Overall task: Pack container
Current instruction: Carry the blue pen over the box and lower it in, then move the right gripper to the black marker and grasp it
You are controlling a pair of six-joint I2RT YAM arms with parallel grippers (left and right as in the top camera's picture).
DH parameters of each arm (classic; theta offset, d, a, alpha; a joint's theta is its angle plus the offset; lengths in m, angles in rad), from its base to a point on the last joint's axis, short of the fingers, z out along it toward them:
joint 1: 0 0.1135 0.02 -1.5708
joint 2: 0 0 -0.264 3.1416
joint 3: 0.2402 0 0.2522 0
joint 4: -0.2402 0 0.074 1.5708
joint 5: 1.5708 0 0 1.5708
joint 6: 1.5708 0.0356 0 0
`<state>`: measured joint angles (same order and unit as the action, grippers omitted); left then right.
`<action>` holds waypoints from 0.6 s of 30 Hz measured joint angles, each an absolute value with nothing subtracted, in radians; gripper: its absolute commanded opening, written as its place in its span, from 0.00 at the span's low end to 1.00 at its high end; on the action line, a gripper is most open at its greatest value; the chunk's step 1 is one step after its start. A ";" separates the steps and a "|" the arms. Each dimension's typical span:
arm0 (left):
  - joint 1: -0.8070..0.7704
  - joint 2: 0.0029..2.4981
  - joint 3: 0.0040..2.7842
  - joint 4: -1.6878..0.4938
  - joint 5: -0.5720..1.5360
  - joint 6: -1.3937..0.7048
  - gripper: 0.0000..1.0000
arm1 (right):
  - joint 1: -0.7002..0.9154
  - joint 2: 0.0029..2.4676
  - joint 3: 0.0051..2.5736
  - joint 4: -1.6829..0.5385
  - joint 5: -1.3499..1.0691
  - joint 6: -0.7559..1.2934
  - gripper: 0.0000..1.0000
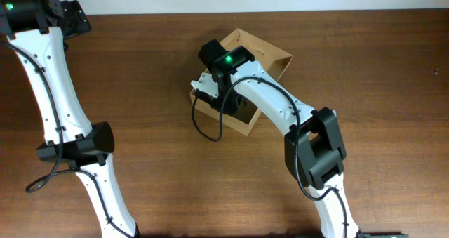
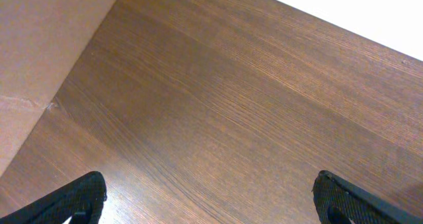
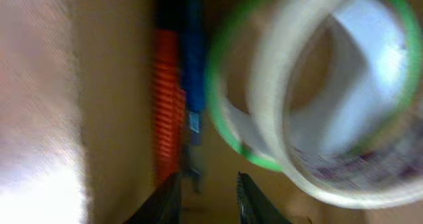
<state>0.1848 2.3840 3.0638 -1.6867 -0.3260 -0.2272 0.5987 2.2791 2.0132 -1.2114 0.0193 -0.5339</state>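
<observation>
The container (image 1: 270,52), a tan cardboard box, stands open at the table's middle back. My right arm reaches down into it, and its wrist (image 1: 224,59) hides most of the inside from overhead. In the right wrist view the right gripper (image 3: 206,187) is slightly open and empty above the box floor (image 3: 119,131). A white tape roll (image 3: 330,151) and a green-edged tape roll (image 3: 221,112) lie blurred to its right. An orange and blue tool (image 3: 173,98) lies ahead of it. My left gripper (image 2: 211,187) is wide open over bare table.
My left arm stands along the left side, its gripper at the far back-left corner (image 1: 74,20). A tan flat surface (image 2: 39,52) fills the left of the left wrist view. The brown wooden table (image 1: 379,76) surrounds the box.
</observation>
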 measured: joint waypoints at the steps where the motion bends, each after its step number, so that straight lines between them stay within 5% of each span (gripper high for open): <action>1: 0.185 2.384 3.064 -1.687 -0.326 -0.227 1.00 | 0.599 2.270 2.013 -1.223 0.054 -0.531 0.32; 11: 0.185 2.384 3.064 -1.687 -0.326 -0.228 1.00 | 0.542 1.705 2.017 -1.211 0.237 -0.461 0.49; 18: 0.184 2.384 3.064 -1.686 -0.326 -0.228 1.00 | 0.121 1.193 1.750 -1.070 0.284 -0.363 0.66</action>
